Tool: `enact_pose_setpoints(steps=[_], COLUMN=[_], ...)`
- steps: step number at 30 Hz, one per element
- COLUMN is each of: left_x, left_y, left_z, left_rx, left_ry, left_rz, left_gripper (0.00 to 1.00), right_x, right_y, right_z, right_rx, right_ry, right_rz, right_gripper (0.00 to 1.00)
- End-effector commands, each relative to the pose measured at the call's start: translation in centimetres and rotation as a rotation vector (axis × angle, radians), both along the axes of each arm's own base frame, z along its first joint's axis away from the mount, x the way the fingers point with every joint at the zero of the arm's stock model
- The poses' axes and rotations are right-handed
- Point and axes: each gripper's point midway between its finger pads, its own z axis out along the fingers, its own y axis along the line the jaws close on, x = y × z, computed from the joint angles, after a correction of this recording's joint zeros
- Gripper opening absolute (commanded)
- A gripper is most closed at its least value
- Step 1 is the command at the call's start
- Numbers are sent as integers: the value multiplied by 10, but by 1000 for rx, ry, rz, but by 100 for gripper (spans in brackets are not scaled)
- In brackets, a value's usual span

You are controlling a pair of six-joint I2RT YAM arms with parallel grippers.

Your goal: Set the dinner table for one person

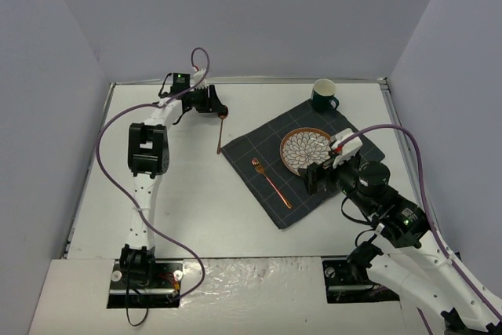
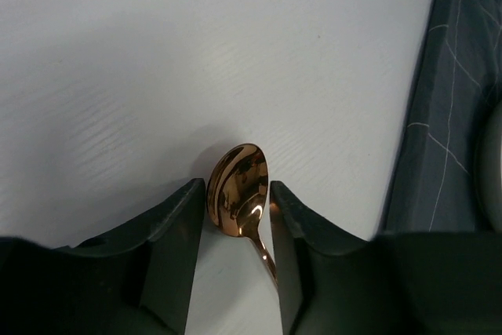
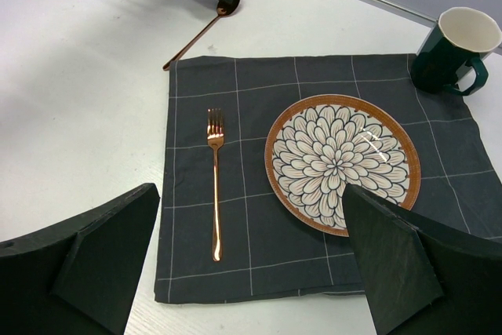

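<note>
On the white dinner table (image 1: pixel 196 202) lies a copper spoon (image 1: pixel 220 136), left of a dark grey grid cloth (image 1: pixel 252 149). My left gripper (image 1: pixel 222 112) is down at the spoon's bowl end. In the left wrist view its two fingers are closing around the bowl (image 2: pixel 238 190), and the spoon still rests on the table (image 2: pixel 196 52). On the cloth are a flower-patterned plate (image 3: pixel 342 164) and a copper fork (image 3: pixel 215 186). My right gripper (image 3: pixel 251 194) hovers wide open over the cloth's near edge, holding nothing.
A dark green mug (image 1: pixel 324 94) stands at the cloth's far corner, near the back right of the table. Grey walls close in the table on three sides. The left arm's purple cable loops over the table's left side.
</note>
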Motion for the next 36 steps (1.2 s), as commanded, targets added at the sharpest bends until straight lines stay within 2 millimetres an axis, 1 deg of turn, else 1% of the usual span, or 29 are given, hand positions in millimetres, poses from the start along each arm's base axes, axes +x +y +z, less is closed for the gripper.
enact_pose_setpoints(steps=[1,4,7,10,13,15,17,18,20,23,25,26,28,29,30,31,33,34,35,36], left_x=[-5,-4,-3,0,1,4,5,2,2,-2,-3,-2,-8,-13,-17,-21,-36,-42,-47,-57], left_y=[-5,-5,-4,-1,6,12,27,29,49,73,84,102,118,125,131,136,139,141,141,138], left_z=[-15,-15,-14,-9,2,10,27,23,44,71,101,124,138,160,175,186,211,221,231,242], left_rx=[27,26,22,17,8,-6,-17,-16,-25,-25,-25,-16,2,10,22,36,44,40,27,7], left_ry=[42,39,32,11,-7,-35,-57,-44,-74,-117,-193,-245,-279,-318,-349,-368,-409,-423,-442,-457], left_rz=[4,9,12,21,38,58,90,94,136,191,228,268,312,333,358,385,425,447,471,491], left_gripper=[28,22,13,0,0,0,0,0,0,0,0,0,0,0,0,0,0,0,0,0], right_x=[4,4,3,3,4,6,8,10,15,21,27,29,37,40,42,43,49,52,55,58], right_y=[7,7,6,8,8,10,13,14,19,26,32,35,43,47,53,61,72,79,85,90], right_z=[30,28,28,26,24,19,18,15,10,6,3,5,6,7,5,4,13,12,10,14], right_rx=[61,59,60,79,77,71,72,66,54,45,49,64,81,90,99,110,145,151,153,159], right_ry=[-70,-67,-68,-51,-45,-27,-11,-2,25,51,67,68,75,79,91,107,101,113,123,121], right_rz=[14,14,14,11,4,3,6,5,5,5,5,3,1,0,10,32,52,61,68,73], right_gripper=[100,100,100,100,100,100,100,100,100,100,100,100,100,100,100,100,100,100,100,100])
